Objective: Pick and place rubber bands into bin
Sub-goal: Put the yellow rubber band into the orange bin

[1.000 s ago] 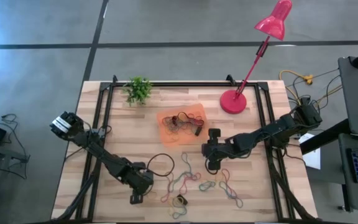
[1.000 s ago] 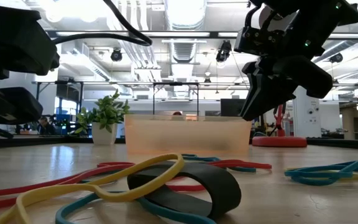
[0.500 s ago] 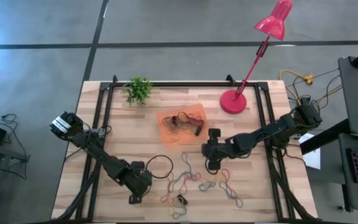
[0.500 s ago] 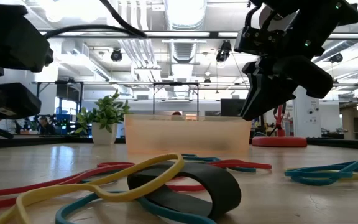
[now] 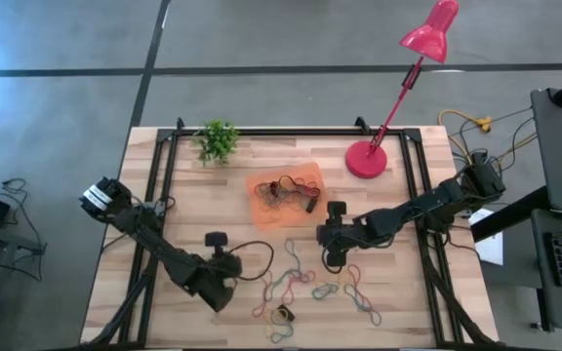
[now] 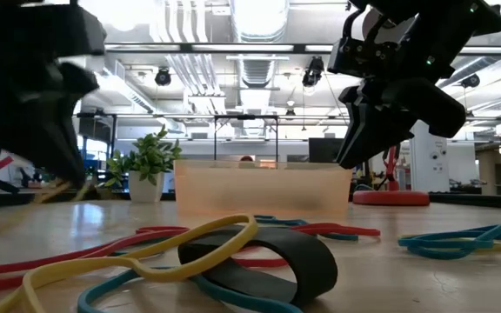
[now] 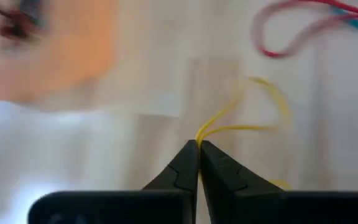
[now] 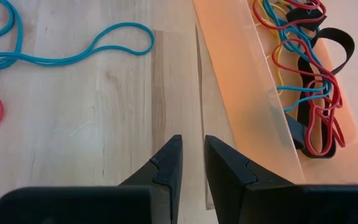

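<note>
Rubber bands [image 8: 303, 93] tangled inside orange bin [image 8: 241, 74].

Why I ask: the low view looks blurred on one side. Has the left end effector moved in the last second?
Yes. In the high view the left end effector, shut on a yellow rubber band, has swung from the table's near edge toward the orange bin.

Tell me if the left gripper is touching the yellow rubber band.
Touching. The left wrist view shows the left gripper shut, with the yellow rubber band pinched between its fingertips and looping away over the table.
</note>
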Robot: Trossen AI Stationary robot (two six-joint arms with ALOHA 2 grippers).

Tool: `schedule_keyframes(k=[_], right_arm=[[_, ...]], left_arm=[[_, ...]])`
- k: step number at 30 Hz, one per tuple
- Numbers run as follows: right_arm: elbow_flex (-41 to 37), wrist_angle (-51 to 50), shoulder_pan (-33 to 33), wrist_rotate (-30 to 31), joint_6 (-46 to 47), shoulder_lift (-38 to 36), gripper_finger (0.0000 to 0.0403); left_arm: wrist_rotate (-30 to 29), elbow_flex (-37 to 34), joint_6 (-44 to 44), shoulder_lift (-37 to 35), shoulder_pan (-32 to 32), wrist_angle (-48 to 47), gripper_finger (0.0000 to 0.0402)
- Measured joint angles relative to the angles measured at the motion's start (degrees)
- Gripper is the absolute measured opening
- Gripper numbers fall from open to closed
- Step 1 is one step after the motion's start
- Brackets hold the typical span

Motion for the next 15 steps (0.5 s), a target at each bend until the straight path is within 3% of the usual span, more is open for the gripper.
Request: schedule_keyframes(k=[8, 15], right_arm=[[0.0, -0.1, 0.0, 0.3, 0.0, 0.0, 0.0056], [0.0, -0.2, 0.0, 0.3, 0.0, 0.0, 0.0056]], left_arm=[[-17.9, 3.9, 6.5, -0.1, 0.4, -1.6, 0.0000], [-23.8, 6.6, 16.6, -0.1, 6.3, -1.0, 0.0000]])
